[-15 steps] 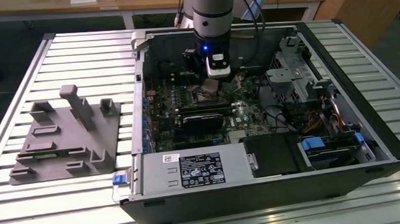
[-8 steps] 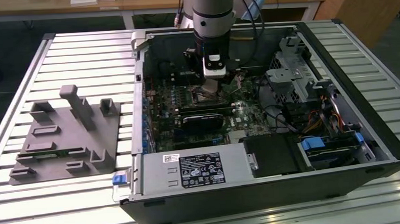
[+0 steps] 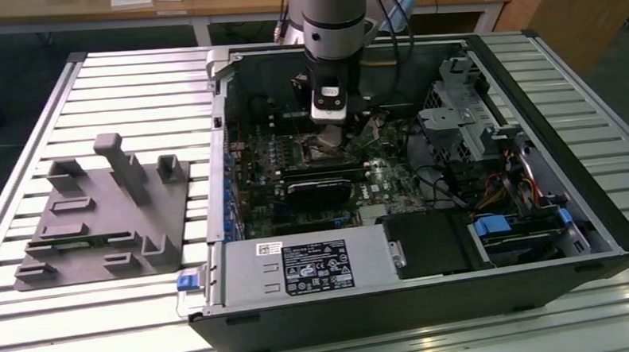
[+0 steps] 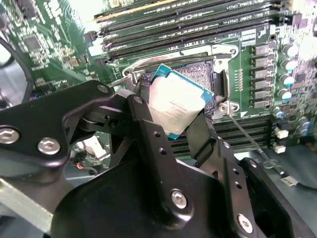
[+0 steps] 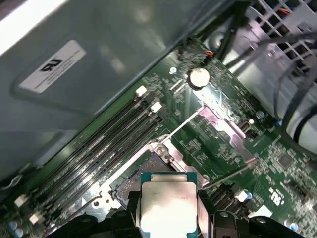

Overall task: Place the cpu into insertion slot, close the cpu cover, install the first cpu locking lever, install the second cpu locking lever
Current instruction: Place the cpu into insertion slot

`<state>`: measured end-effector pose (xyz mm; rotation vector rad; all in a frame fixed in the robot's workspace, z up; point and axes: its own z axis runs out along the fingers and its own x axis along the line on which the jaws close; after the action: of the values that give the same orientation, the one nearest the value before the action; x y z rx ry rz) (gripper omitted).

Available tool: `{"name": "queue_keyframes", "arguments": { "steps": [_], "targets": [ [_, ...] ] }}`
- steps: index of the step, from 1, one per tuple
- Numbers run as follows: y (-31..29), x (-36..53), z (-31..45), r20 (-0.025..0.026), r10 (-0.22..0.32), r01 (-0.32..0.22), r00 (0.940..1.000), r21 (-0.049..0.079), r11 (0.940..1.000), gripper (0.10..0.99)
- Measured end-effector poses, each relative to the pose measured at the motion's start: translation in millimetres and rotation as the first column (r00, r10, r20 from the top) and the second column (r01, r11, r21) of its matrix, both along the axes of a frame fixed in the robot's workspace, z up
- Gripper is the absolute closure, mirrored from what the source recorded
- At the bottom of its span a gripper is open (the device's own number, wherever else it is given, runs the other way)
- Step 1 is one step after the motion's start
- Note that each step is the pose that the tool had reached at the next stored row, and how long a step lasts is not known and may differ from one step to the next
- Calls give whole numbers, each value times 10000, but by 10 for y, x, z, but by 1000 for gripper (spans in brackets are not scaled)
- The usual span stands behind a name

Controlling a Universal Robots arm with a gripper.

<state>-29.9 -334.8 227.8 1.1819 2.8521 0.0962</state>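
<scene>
My gripper (image 3: 329, 137) reaches down into the open computer case and is shut on the cpu (image 4: 174, 106), a small square chip with a dull silver top and a teal edge. In both wrist views the black fingers (image 4: 146, 126) clamp two opposite edges of the chip (image 5: 168, 206). The chip hangs tilted just above the insertion slot (image 4: 210, 70), whose dark centre and silvery rim (image 5: 132, 179) sit in the green board. The cpu cover (image 5: 222, 130) is swung open, lying back off the socket. A thin lever rod (image 4: 247, 138) sticks out beside the socket.
Long black memory slots (image 4: 198, 29) run beside the socket. A black card (image 3: 320, 184), a power supply (image 3: 308, 265) and a drive cage (image 3: 463, 122) crowd the case. A coin battery (image 5: 199, 77) sits on the board. A grey fixture (image 3: 103, 209) lies on the slatted table at the exterior view's left.
</scene>
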Motion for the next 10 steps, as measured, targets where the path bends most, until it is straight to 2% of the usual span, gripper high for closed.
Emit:
{"name": "queue_keyframes", "arguments": {
  "steps": [5,10],
  "targets": [
    [0,0,-9,0,-802,802,9968,0,9968,545],
    [0,0,-18,0,-1597,1597,9872,0,9872,545]
  ]
}}
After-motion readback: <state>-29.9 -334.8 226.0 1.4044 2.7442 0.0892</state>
